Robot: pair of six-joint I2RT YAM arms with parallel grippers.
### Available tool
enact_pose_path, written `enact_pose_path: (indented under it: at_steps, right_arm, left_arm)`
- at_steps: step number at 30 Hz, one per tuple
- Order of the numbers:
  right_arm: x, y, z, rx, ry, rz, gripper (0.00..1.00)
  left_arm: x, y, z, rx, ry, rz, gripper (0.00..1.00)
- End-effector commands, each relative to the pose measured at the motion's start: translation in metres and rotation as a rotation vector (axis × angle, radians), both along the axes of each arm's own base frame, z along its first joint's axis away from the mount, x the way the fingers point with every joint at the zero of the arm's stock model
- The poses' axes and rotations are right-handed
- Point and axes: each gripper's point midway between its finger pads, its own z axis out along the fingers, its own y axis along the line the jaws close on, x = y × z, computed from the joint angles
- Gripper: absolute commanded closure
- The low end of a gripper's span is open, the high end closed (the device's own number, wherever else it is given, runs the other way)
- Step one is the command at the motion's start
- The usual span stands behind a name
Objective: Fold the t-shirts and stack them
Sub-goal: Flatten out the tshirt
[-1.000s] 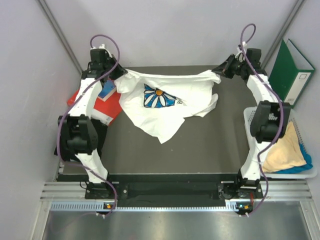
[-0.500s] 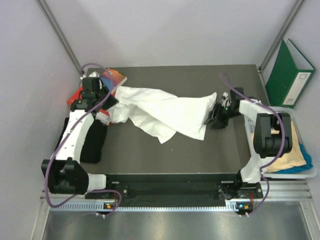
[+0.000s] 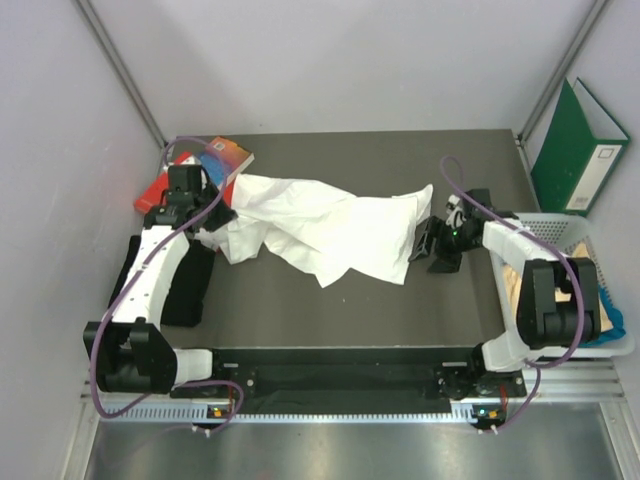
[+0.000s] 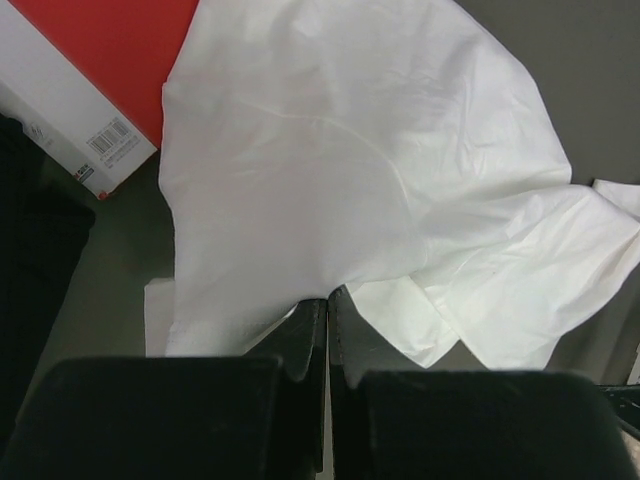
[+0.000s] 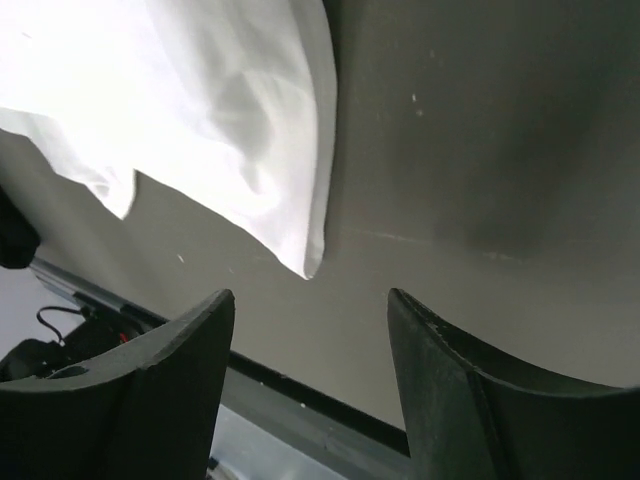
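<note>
Shirt [image 3: 330,225] is pinched in closed left jaws; right jaws are spread, empty. Barcode [image 4: 108,142] on book [image 4: 110,40] cannot be read.

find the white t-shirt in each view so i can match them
top external: white t-shirt sprawls across the centre.
left wrist: fills the upper centre, pinched in the shut left gripper.
right wrist: upper left, apart from the open right gripper.
shared landmark: the dark table under it.

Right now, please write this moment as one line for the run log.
left end effector: shut on white t-shirt | right end effector: open, holding nothing | cloth: crumpled on table, not folded
</note>
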Motion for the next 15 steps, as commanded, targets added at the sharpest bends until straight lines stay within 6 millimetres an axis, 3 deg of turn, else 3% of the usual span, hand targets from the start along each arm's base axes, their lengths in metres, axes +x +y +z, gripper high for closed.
enact_pose_path:
  at_steps: [1,10,13,15]
  right_arm:
    - [-0.016,0.022,-0.02,0.02,0.051,0.069,0.39]
    - [-0.01,0.053,-0.042,0.015,0.052,0.129,0.43]
    - [-0.002,0.06,-0.051,0.006,0.055,0.141,0.5]
    - [0.001,0.068,-0.059,-0.008,0.062,0.163,0.63]
  left_arm:
    - [0.001,0.0,0.006,-0.001,-0.046,-0.012,1.0]
    - [-0.002,-0.002,0.0,-0.005,-0.036,-0.028,1.0]
    - [-0.004,-0.002,-0.002,0.0,-0.032,-0.035,1.0]
    - [-0.006,-0.002,-0.004,0.004,-0.023,-0.034,1.0]
